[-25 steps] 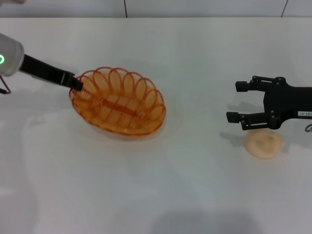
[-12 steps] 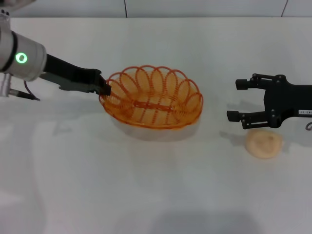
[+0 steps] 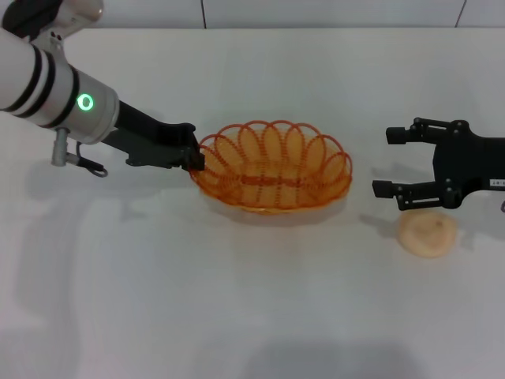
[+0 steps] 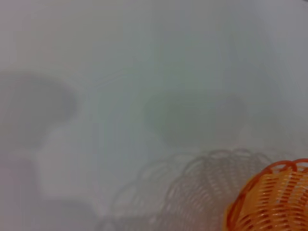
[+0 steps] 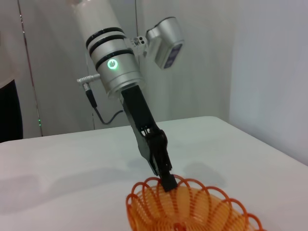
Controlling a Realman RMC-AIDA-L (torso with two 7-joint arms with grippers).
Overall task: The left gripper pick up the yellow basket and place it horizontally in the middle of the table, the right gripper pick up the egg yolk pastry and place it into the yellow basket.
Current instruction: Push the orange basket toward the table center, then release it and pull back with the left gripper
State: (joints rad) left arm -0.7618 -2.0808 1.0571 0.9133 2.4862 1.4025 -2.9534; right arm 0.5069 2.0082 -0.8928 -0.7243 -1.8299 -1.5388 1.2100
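Observation:
The yellow basket (image 3: 272, 166) lies with its long side across the white table (image 3: 252, 300), near the middle. My left gripper (image 3: 197, 160) is shut on its left rim; the black arm and white segment with the green ring reach in from the upper left. The basket also shows in the left wrist view (image 4: 269, 199) and the right wrist view (image 5: 187, 209), where the left gripper (image 5: 166, 180) pinches the rim. My right gripper (image 3: 387, 162) is open, hovering just behind the egg yolk pastry (image 3: 427, 233), which lies on the table at the right.
The table's far edge meets a grey wall at the top of the head view. Bare tabletop spreads in front of the basket and the pastry.
My left gripper has carried the basket rightward from the left side to the table's middle and turned it lengthwise across. The right gripper has barely moved; the pastry has not moved.

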